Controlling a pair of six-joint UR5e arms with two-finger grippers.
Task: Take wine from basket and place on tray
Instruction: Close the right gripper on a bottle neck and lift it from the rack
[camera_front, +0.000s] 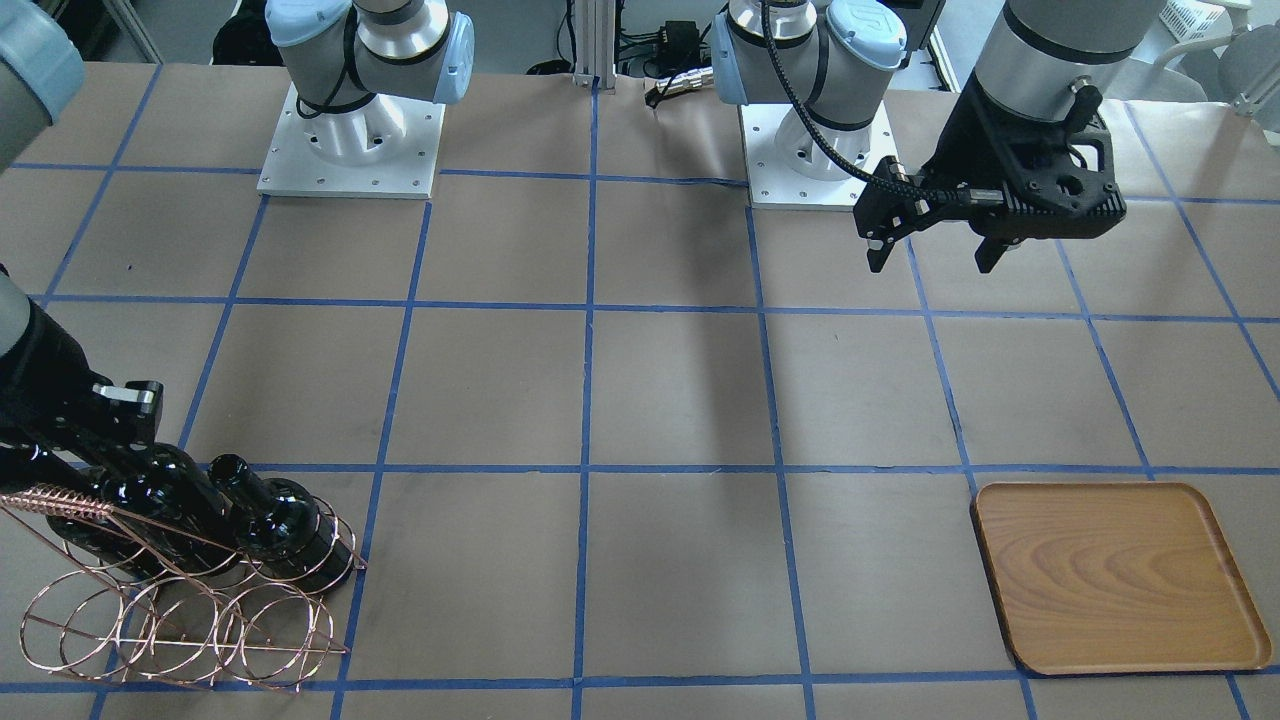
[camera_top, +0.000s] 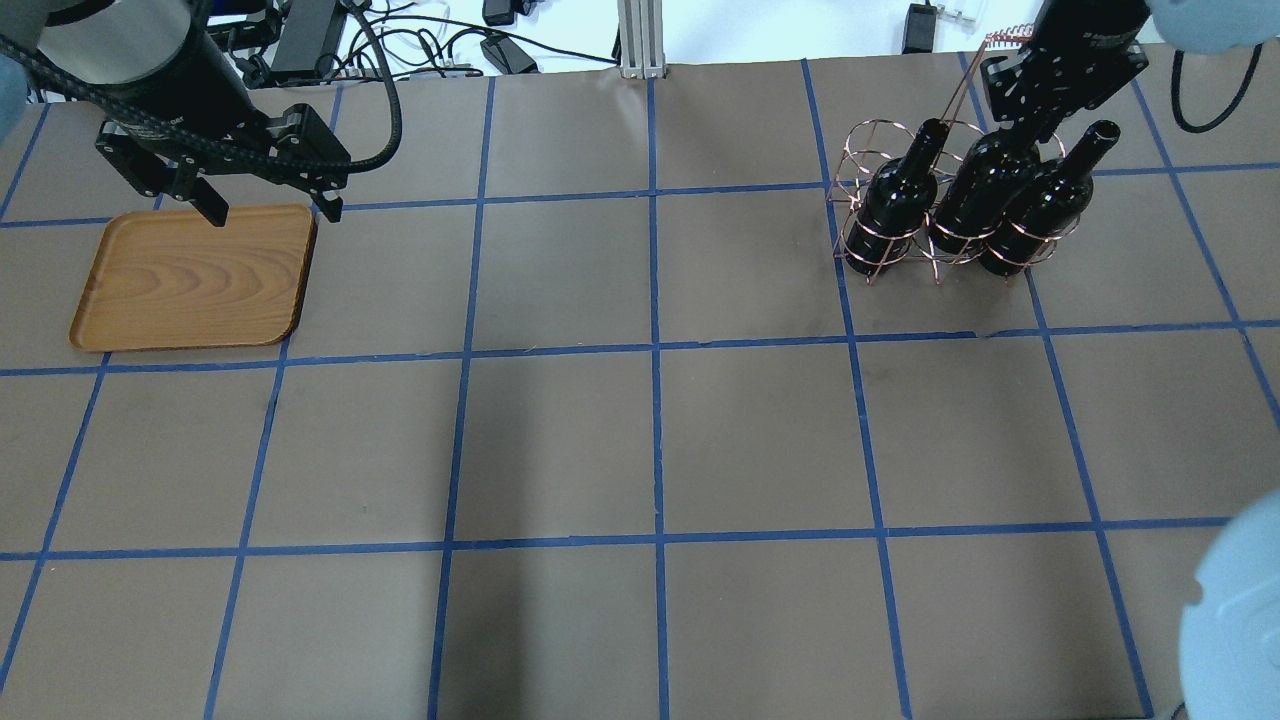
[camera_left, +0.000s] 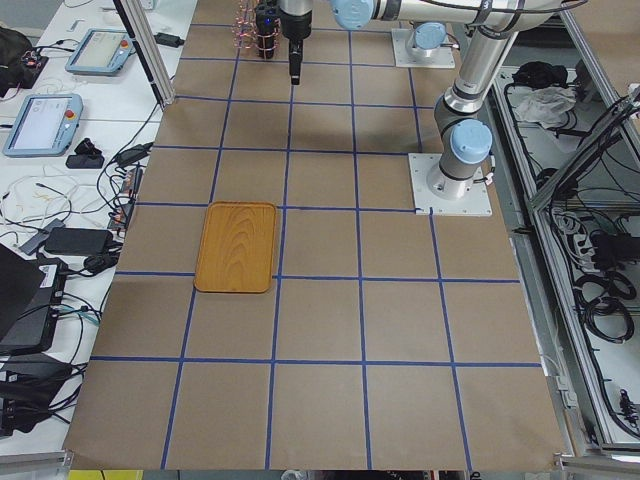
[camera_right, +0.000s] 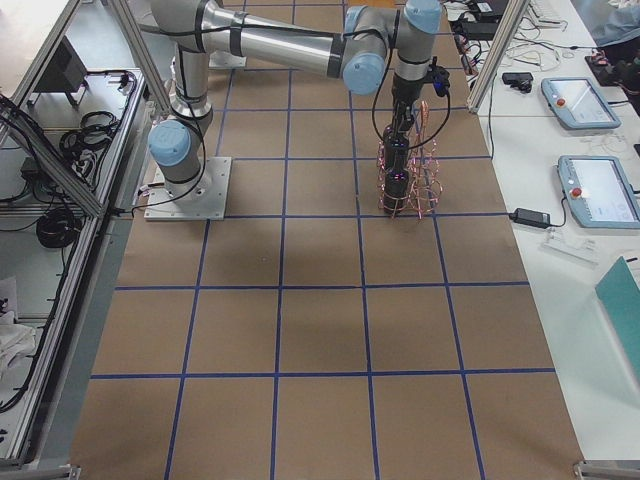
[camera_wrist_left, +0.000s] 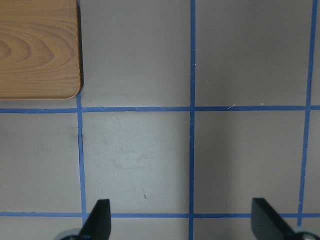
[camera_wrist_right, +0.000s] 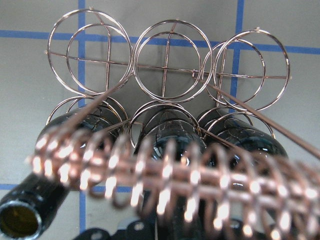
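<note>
The right claw is hanging at the middle wine in the basket, far right; it is pinching the bottle. The left claw is hovering spread beside the tray.

Classed as a robotics laboratory, not a home or shop. Beneath the left gripper: a work table papered in brown and ruled into squares with blue tape. Behind that gripper, on the robot's side: two white mounting plates on the table, each carrying an industrial arm base. Ahead of it, past the table edge: a white bench with teach pendants and loose leads. Further noted ahead of and behind the gripper: aluminium framing posts. Behind the arm bases: coiled black cabling.
</note>
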